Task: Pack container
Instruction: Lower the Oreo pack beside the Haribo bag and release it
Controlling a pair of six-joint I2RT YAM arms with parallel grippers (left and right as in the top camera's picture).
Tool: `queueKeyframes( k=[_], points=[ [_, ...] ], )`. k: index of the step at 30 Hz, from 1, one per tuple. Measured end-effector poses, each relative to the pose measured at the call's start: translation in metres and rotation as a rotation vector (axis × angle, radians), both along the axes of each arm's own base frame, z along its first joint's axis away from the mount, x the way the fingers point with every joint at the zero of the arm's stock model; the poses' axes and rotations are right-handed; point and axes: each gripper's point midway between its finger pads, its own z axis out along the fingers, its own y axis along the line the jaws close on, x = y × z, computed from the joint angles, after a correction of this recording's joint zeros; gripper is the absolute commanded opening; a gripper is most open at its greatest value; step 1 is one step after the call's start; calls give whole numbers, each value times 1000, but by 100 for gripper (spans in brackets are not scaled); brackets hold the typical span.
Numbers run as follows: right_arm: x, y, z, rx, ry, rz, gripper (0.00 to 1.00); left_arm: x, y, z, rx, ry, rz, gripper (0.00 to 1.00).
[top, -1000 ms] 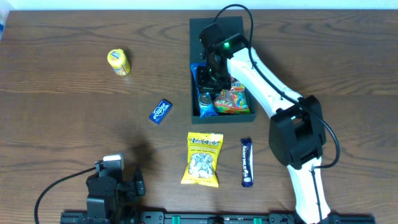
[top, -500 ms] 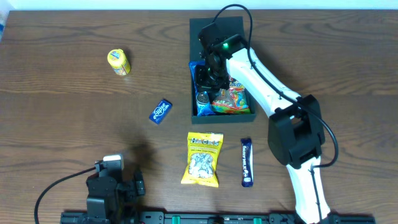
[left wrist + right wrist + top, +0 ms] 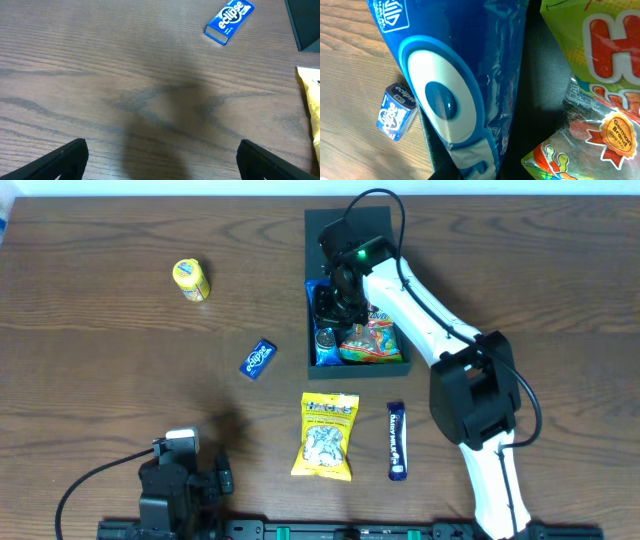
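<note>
The container (image 3: 360, 366) is a dark square box at the table's far middle, its flap lid (image 3: 345, 225) lying open behind it. Inside lie a colourful gummy bag (image 3: 372, 340) and a blue packet (image 3: 322, 342) along the left wall. My right gripper (image 3: 336, 305) reaches down into the box, shut on the blue packet (image 3: 465, 75), which fills the right wrist view beside the gummy bag (image 3: 590, 100) and the dark container floor (image 3: 545, 85). At the near left edge my left gripper (image 3: 185, 480) rests open over bare wood, its fingertips (image 3: 70, 160) wide apart.
Outside the box lie a yellow can (image 3: 190, 280), a blue Eclipse gum box (image 3: 258, 359), a yellow snack bag (image 3: 326, 436) and a dark blue candy bar (image 3: 397, 441). The gum box (image 3: 229, 22) and the yellow bag's edge (image 3: 312, 100) show ahead of my left gripper.
The right arm's elbow has edged slightly left; its gripper stays in the container on the blue packet. The left arm has not moved.
</note>
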Motion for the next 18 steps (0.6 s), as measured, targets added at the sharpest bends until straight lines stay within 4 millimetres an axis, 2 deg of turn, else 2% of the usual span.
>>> queueKeyframes(
  k=[2, 5, 9, 12, 15, 18],
  points=[
    [0, 0, -1, -3, 1, -3, 30, 0, 0, 0, 0, 0, 0, 96],
    [1, -1, -1, -10, 1, -10, 51, 0, 0, 0, 0, 0, 0, 96],
    [2, -3, -2, -19, -9, -1, 54, 0, 0, 0, 0, 0, 0, 96],
    [2, -3, -2, -21, -10, -1, 62, 0, 0, 0, 0, 0, 0, 96],
    [2, -5, -3, -31, -18, 11, 75, 0, 0, 0, 0, 0, 0, 96],
    [1, -9, -4, -47, -22, 37, 99, 0, 0, 0, 0, 0, 0, 95]
  ],
)
